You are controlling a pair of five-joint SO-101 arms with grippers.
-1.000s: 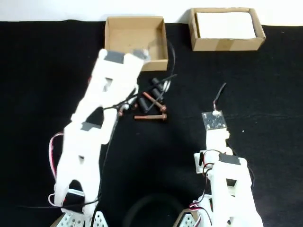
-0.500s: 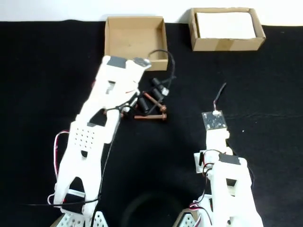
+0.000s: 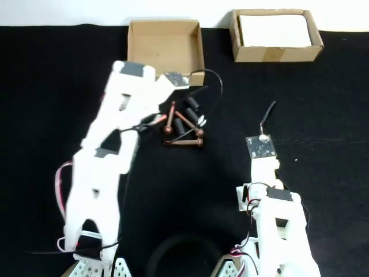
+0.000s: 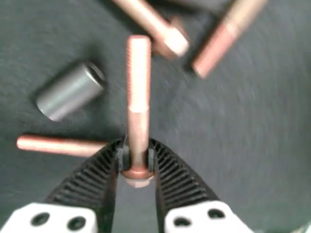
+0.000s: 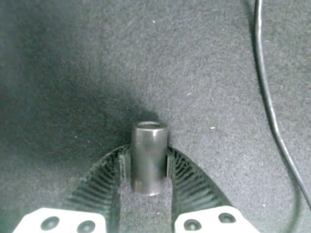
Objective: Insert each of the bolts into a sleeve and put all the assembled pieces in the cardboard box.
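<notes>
The left gripper (image 4: 137,160) is clamped on a copper-coloured bolt (image 4: 138,97) just above its head, so the shank sticks straight out past the fingertips. That hold leaves nearly the whole length free to slide into a bore. The right gripper (image 5: 148,162) pinches a dark sleeve (image 5: 149,155) by its lower half with the open mouth turned outward, which reads as offering the hole to the bolt's tip. In the high view the two arms are well apart: the left one is over the pile of loose parts (image 3: 184,122), and the right one is nearer its own base on the black table (image 3: 323,115). The joining therefore looks not yet done. The cardboard box (image 3: 163,49) stands just beyond the pile, and nothing assembled lies in it.

The held bolt is smooth near its flanged head and threaded over the far part. A loose sleeve (image 4: 70,91), a short grey cylinder, lies on its side near the shank, and three further bolts (image 4: 60,145) lie scattered around it on the cloth
</notes>
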